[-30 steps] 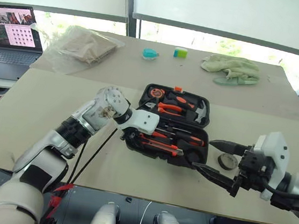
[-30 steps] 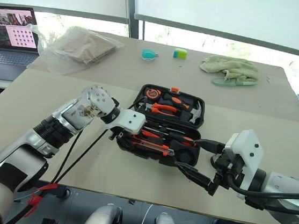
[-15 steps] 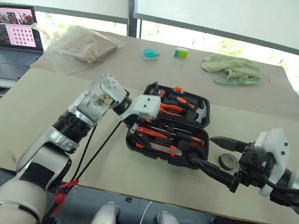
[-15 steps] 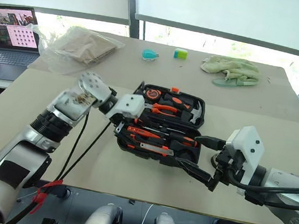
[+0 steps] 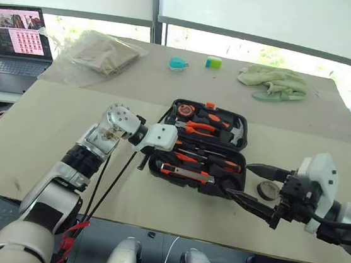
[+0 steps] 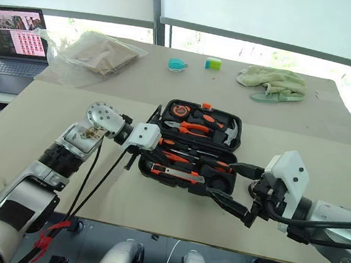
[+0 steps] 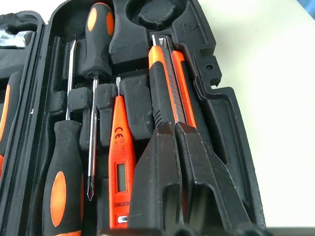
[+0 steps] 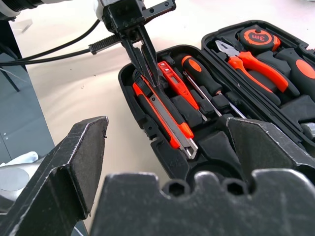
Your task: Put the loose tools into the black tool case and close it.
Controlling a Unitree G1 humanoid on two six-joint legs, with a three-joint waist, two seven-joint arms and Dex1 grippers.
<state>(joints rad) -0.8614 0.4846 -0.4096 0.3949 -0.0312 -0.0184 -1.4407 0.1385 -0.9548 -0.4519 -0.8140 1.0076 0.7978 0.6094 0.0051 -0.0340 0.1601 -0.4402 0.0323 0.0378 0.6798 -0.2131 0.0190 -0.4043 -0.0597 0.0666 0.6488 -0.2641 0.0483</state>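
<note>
The black tool case (image 5: 202, 148) lies open on the tan table (image 5: 49, 130), its two halves flat so the moulded slots face up and can take tools from above. The far half holds the pliers (image 5: 196, 127), hammer (image 5: 233, 134) and tape measure (image 5: 185, 111); the near half holds the slim tools.

In that near half two black-handled screwdrivers (image 7: 96, 34) and an orange tester screwdriver (image 7: 121, 162) sit side by side in their slots, shafts running the length of the case. The orange-black utility knife (image 7: 170, 81) lies in the slot nearest the case's front wall (it looks seated, though I cannot tell whether it is pressed fully home).

The left gripper (image 8: 147, 64) points down into this half with its two black fingers pressed together, tips right at the knife's handle end. Judging from that, it is nudging the knife down into its slot rather than pinching it.

The right gripper (image 5: 254, 188) hovers low beside the case's right end with its fingers spread wide, higher than the small dark tape roll (image 5: 266, 191), which rests on the table just beside the case. Open fingers would suit a grasp of the roll, and the round recess (image 7: 156, 14) at the end of the near half looks vacant for it.
</note>
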